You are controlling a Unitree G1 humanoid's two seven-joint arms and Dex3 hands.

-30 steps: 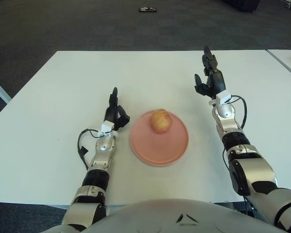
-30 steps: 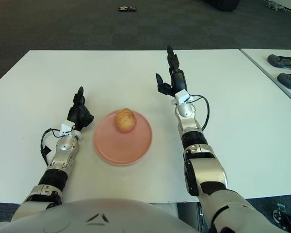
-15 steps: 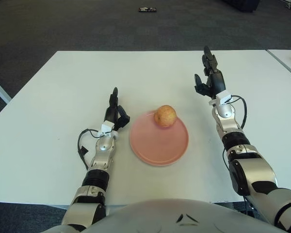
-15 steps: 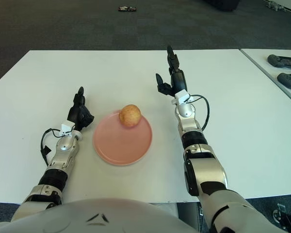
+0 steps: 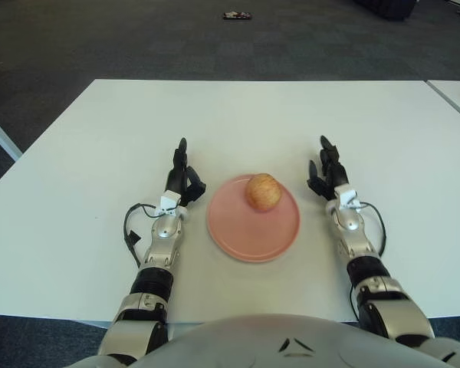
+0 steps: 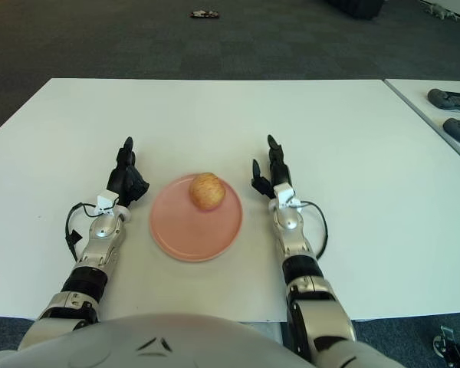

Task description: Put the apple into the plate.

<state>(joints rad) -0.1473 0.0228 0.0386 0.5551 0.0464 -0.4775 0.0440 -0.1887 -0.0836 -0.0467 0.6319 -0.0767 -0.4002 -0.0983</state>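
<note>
The apple is sitting on the far part of the pink plate, roundish, its long axis unclear. The left hand and right hand are flanking the plate on the table, fingers extended, holding nothing.

A yellow-red apple sits on a plain pink plate. Beneath lies a white table, beyond it dark grey carpet.
</note>
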